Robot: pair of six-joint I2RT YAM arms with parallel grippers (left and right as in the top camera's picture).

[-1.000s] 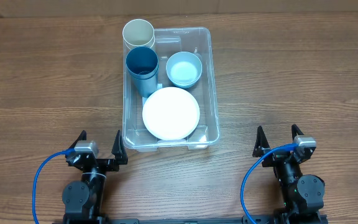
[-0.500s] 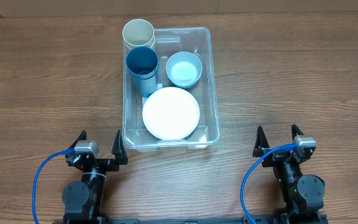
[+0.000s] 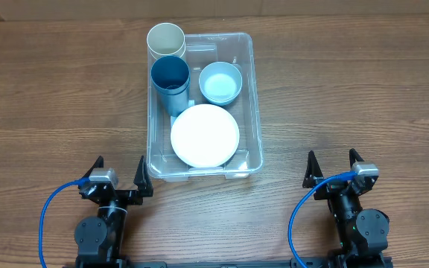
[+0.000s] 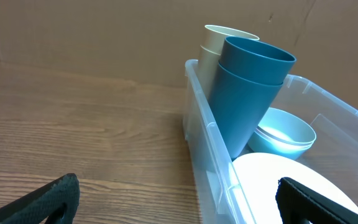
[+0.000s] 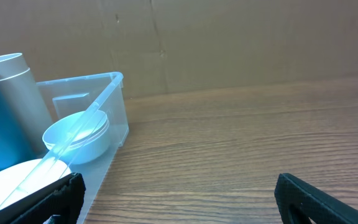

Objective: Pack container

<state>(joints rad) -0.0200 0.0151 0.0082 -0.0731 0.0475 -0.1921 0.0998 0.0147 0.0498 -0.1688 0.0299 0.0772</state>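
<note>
**Clear bin loaded, both grippers empty**

Clear plastic container (image 3: 254, 104) sits mid-table on the wood-grain table (image 3: 51, 89), long axis running away from us, nearer the far edge than the arms. We see four items inside it:

- cream cup (image 3: 165, 40) in the far-left corner, its rim overlapping the left wall in the overhead view
- dark blue cup (image 3: 170, 78) just in front of the cream one and touching it. The left wrist view shows both tilted, and the blue one looks like a nested pair
- light blue bowl (image 3: 220, 82) at the far right, beside the blue cup
- white plate (image 3: 205, 135) filling most of the near half, its edge against the blue cup

Left gripper (image 3: 120, 165) is at the near edge, just off the container's near-left corner and not touching it. Its jaws are spread wide with nothing between them. In its wrist view we see one black finger (image 4: 45, 200) low at each side, with the container's left wall between them further out.

Right gripper (image 3: 332, 159) is at the near edge, well apart from the container on its right side. Its jaws are also spread and empty, with bare wood ahead of them in its wrist view.

Blue cables (image 3: 47, 216) loop off both grippers. We see brown cardboard (image 5: 229, 43) behind the table.
</note>
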